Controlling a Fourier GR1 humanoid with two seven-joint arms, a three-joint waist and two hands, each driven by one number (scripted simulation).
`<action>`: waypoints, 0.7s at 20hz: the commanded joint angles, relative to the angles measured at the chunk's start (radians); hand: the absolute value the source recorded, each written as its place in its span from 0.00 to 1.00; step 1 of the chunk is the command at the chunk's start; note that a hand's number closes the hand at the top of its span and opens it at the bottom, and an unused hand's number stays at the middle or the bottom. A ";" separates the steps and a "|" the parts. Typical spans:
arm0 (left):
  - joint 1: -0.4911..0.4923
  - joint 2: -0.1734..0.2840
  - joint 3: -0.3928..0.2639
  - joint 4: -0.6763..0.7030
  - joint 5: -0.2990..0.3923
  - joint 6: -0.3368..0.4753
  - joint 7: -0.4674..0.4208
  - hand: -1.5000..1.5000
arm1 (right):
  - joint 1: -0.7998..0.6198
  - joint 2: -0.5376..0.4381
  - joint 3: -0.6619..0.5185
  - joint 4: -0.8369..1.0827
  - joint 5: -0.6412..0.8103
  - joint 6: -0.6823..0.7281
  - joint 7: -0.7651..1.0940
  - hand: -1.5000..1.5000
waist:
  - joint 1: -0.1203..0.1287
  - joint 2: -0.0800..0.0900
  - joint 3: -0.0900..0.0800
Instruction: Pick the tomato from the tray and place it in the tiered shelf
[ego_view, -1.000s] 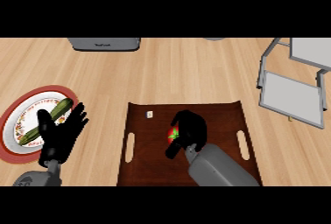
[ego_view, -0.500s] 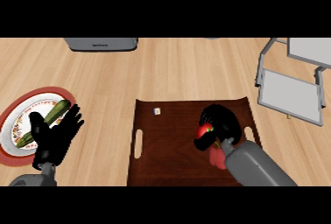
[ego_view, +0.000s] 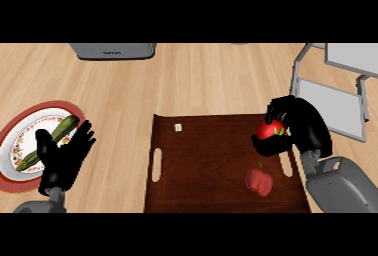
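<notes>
The right hand (ego_view: 295, 127), fingers curled round the tomato (ego_view: 270, 129) above the tray's (ego_view: 214, 170) right edge, should carry it level, right and far, to the shelf (ego_view: 332, 100).

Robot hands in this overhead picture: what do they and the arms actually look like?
Each robot hand is black, with slim jointed fingers and a thumb, much like a dark glove. The left robot hand and right robot hand each sit on a smooth grey forearm with a rounded casing. No cables or markings show.
</notes>
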 joint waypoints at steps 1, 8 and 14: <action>0.053 -0.024 -0.022 0.002 -0.021 0.009 -0.017 0.50 | -0.030 -0.090 -0.069 -0.228 0.045 0.030 0.130 1.00 | -0.007 -0.003 -0.004; -0.017 -0.002 0.031 0.060 0.007 -0.024 -0.006 0.50 | -0.147 -0.212 -0.270 -0.491 0.007 0.197 0.400 1.00 | -0.008 0.003 -0.004; 0.054 -0.042 -0.018 -0.053 -0.039 0.010 0.006 0.50 | -0.242 -0.262 -0.399 -0.446 -0.043 0.294 0.465 1.00 | 0.021 0.006 -0.003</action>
